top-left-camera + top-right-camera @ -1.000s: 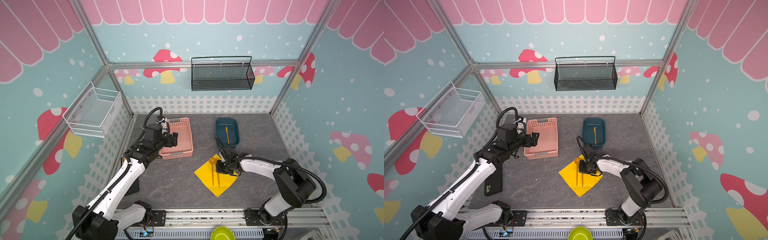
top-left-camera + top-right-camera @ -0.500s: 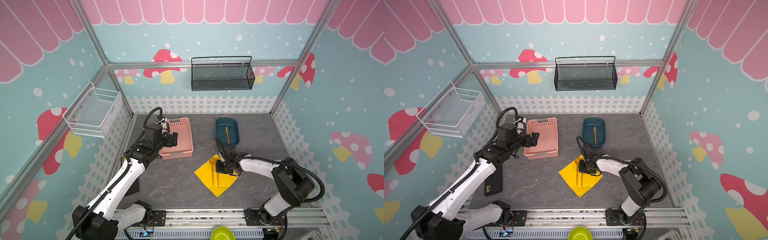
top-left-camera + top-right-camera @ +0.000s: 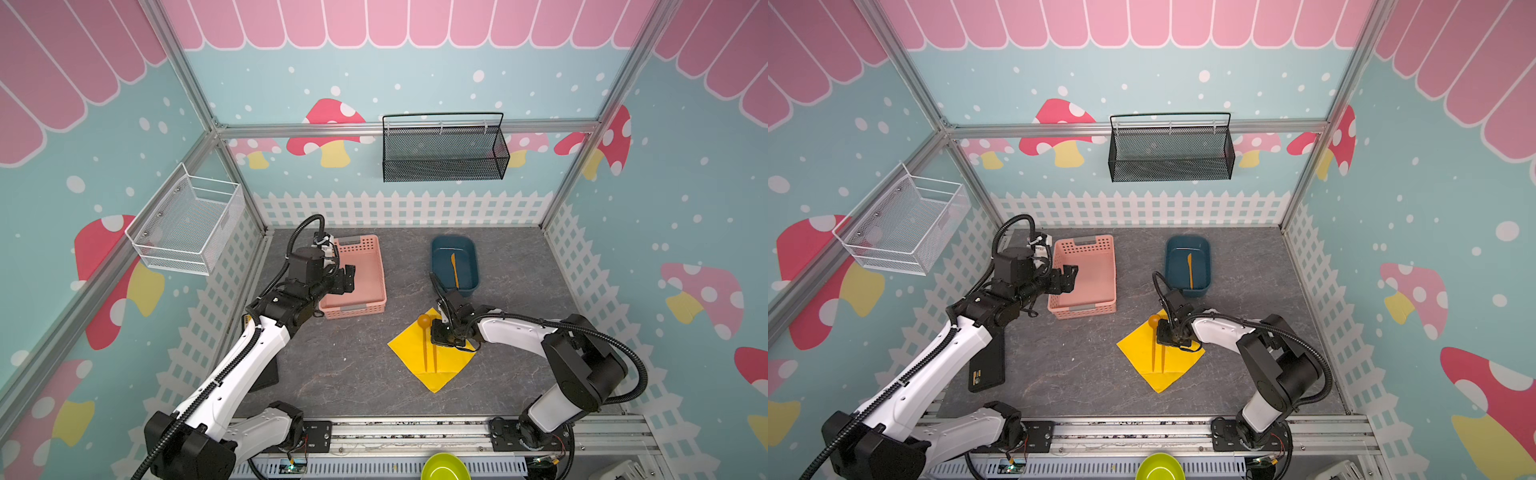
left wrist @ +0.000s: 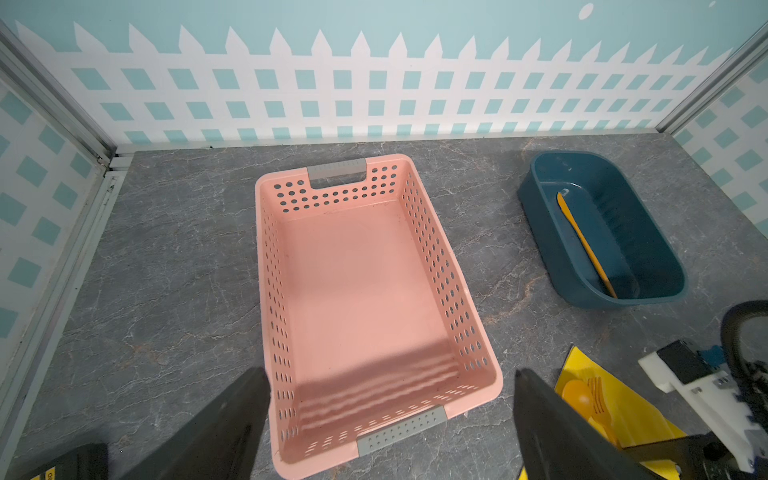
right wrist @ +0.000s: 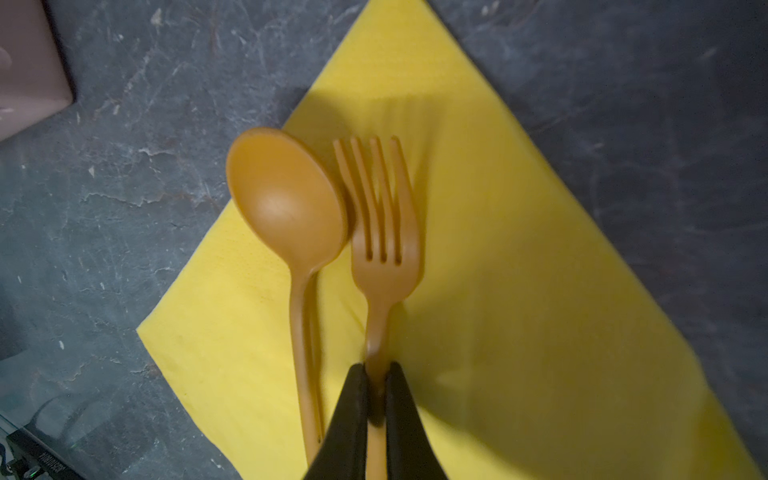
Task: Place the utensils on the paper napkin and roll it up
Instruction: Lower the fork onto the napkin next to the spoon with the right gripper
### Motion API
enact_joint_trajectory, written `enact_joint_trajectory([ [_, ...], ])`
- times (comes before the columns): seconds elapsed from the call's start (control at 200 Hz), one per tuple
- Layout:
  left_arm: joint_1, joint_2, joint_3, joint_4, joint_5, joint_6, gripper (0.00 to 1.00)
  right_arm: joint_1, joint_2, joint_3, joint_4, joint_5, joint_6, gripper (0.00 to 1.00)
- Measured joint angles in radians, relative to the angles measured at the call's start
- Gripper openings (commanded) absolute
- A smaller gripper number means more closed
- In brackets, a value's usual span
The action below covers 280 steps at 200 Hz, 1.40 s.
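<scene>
Closest to you, a lime green bowl (image 3: pixel 444 468) sat at the very front by the rail. Just past it on the grey worktop (image 3: pixel 340 374), the paper napkin (image 3: pixel 451 368) lay flat, turned like a diamond. The spoon (image 5: pixel 300 299) was on it, handle pointing toward the rail, bowl hanging partly off the paper's edge onto the worktop. Your right gripper (image 5: pixel 377 370) was clenched on the fork (image 5: pixel 380 266) by its handle, tines right up against the spoon's bowl. Honestly couldn't tell if the fork was fully down on the paper or held just above it. Off to the left, a flat black device (image 3: pixel 986 370) sat by the fence. Further back, your left gripper (image 3: pixel 347 279) hung wide open with nothing in it, over the pink basket (image 3: pixel 368 270). To the right of that, the knife (image 3: pixel 454 266) was lying in the dark blue tub (image 3: pixel 465 291), well apart from the napkin. Up on the walls behind were a white wire basket (image 3: pixel 187 226) and a black mesh basket (image 3: pixel 442 160).
</scene>
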Motion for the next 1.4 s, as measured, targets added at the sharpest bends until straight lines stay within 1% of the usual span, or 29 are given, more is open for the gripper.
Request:
enact_joint_trajectory([
  [0.765, 0.0, 0.0, 0.0, 0.0, 0.0, 0.0, 0.93, 0.0, 0.017, 0.018, 0.005, 0.023, 0.0, 0.1],
  [0.961, 0.0, 0.0, 0.0, 0.0, 0.0, 0.0, 0.93, 0.0, 0.017, 0.018, 0.006, 0.022, 0.0, 0.14],
  [1.041, 0.0, 0.0, 0.0, 0.0, 0.0, 0.0, 0.93, 0.0, 0.017, 0.018, 0.006, 0.021, 0.001, 0.2],
  [1.171, 0.0, 0.0, 0.0, 0.0, 0.0, 0.0, 0.93, 0.0, 0.016, 0.019, 0.013, 0.014, 0.003, 0.25],
  [1.401, 0.0, 0.0, 0.0, 0.0, 0.0, 0.0, 0.93, 0.0, -0.014, 0.035, -0.038, 0.032, 0.003, 0.29],
])
